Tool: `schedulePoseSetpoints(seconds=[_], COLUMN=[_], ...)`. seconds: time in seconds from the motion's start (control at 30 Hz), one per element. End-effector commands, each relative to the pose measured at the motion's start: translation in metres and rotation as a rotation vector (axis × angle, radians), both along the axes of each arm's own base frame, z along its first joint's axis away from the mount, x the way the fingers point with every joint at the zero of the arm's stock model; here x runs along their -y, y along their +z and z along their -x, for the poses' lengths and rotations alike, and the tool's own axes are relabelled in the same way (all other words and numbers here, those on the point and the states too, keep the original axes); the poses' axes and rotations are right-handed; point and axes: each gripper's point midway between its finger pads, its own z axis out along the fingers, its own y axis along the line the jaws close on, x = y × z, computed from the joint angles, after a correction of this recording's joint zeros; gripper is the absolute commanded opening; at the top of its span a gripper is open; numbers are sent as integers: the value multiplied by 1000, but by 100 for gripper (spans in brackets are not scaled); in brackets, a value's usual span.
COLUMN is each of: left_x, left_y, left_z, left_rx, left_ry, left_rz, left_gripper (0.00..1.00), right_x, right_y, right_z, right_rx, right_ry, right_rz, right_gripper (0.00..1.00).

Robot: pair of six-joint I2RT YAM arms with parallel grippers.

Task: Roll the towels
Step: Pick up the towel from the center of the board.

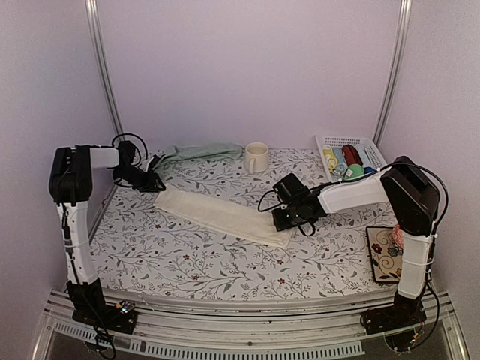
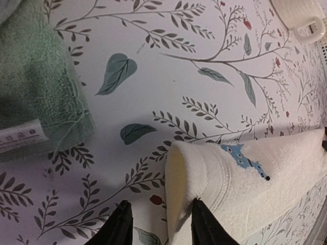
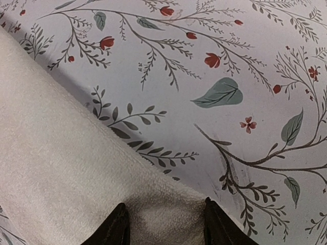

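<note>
Where the left jaws stand partly apart, a folded corner of the cream towel (image 2: 255, 199) lies between them, unclamped. The right jaws straddle its other end, grip unclear. The green towel (image 1: 199, 152) lies bunched at the far edge of the table (image 1: 187, 259).

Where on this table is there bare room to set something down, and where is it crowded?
Free: the near strip between the cream towel and the table front edge; a smaller patch between mug and cream towel. Crowded: the back right by the basket and right gripper.
</note>
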Motion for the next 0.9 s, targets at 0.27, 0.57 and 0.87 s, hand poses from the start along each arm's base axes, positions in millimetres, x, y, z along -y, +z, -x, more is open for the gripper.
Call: schedulePoseSetpoints(seconds=[0.27,0.57,0.87], left_x=[15,66,119], left_y=[91,82,50], left_z=[23,40,27], left_rx=[296,323,216], left_ry=[-138,-301,-362], left_rz=[-147,-163,-104], left_gripper=[79,78,55], right_x=[-33,-45,-81], right_y=[40,51,58], right_z=[28,53,34], right_rx=[88,176,245], right_ry=[216,339,345], right_rz=[4,177,178], right_gripper=[68,69,47])
